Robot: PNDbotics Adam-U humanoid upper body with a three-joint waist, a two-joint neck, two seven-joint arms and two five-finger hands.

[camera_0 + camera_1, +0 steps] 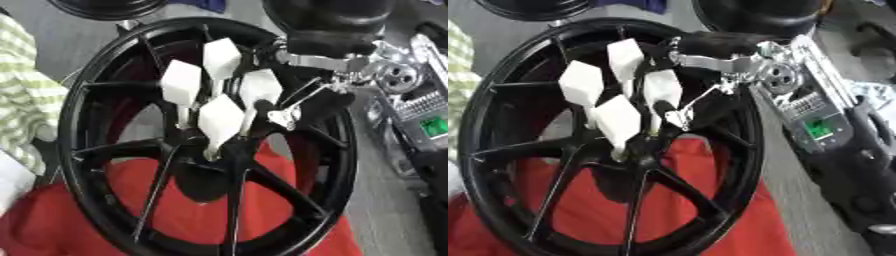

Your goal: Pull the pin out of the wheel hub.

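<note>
1. The black wheel hub [105,165] lies flat on a red cloth [184,210].
2. Four white pins [220,120] stick out of the hub's middle, cube-shaped heads pointing up and toward the camera.
3. The right hand [710,47] is at the hub's upper right; I cannot tell if its fingers are open or closed.

Four white pins [219,95] crowd the hub [206,150], close together. Black spokes [153,185] split the wheel into narrow gaps. The right hand [677,116] fills the hub's right side; the left side lies open.
</note>
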